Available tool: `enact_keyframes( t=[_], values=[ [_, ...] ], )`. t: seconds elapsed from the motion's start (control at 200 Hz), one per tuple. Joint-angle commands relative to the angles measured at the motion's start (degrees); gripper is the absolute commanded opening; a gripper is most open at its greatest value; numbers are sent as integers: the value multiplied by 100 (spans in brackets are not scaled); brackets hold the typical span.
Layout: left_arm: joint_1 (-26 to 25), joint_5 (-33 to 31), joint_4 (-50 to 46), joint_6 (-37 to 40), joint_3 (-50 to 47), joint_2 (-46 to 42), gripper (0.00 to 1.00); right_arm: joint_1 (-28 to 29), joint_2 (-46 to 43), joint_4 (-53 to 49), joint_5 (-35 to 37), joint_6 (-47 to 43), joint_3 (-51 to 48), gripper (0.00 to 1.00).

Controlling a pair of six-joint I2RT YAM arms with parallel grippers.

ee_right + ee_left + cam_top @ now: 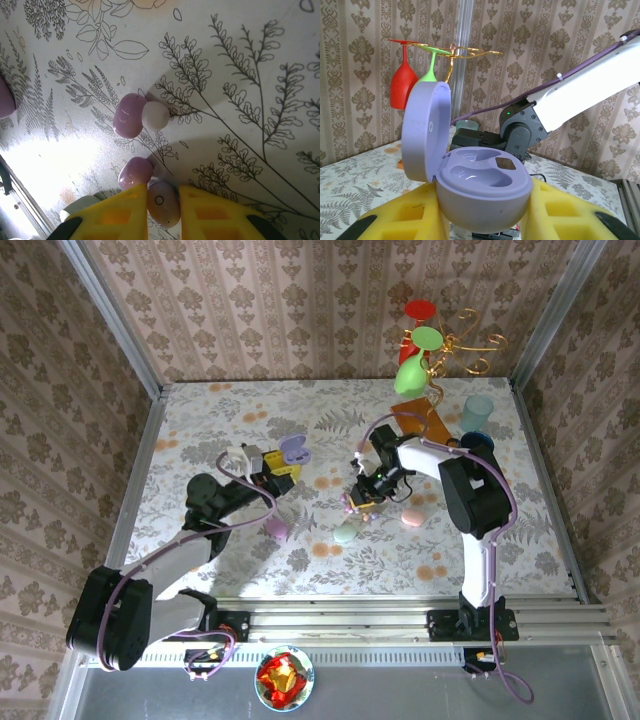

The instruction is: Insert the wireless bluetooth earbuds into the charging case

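On a floral-printed table [240, 75], the right gripper [162, 189] pinches a glossy, pale lilac, bean-shaped earbud [163, 206], two more lilac buds [129, 116] lying just beyond it, while the left gripper [485, 222] clasps the open lilac charging case [485, 182].

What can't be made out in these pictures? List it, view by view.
Left wrist: the lower flanks of the lilac case, hidden by the left tool's yellow fingers.
Right wrist: the sides of the earbud in the right tool, hidden by the yellow fingers.
Top external: that earbud, too small and under the tool.
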Motion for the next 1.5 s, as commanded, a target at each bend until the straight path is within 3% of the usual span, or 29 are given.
enact_keyframes(
  t=[0.0, 0.135, 0.27, 0.47, 0.735, 1.075, 1.495],
  values=[
    [-44, -190, 101, 218, -38, -122, 13, -29, -362, 147, 279, 275, -263, 20],
    [-125, -654, 31, 473, -69, -56, 12, -38, -957, 706, 744, 898, -662, 19],
    [-207, -1041, 24, 940, -101, 249, 12, -49, -1658, 1513, 1826, 1982, -1168, 17],
    [-574, -1653, 588, 1323, -16, 977, 12, -47, -2448, 1776, 2887, 3110, -1576, 13],
    [-683, -2176, 671, 1962, 309, 1657, 12, -7, -3150, 1698, 3179, 3728, -1670, 12],
    [-855, -1856, 1034, 1913, 633, 2347, 12, 468, -3325, 1588, 3171, 3690, -1070, 14],
    [-873, -1412, 957, 1863, 750, 2492, 12, 1173, -3025, 1639, 2858, 3543, 50, 15]
  ],
)
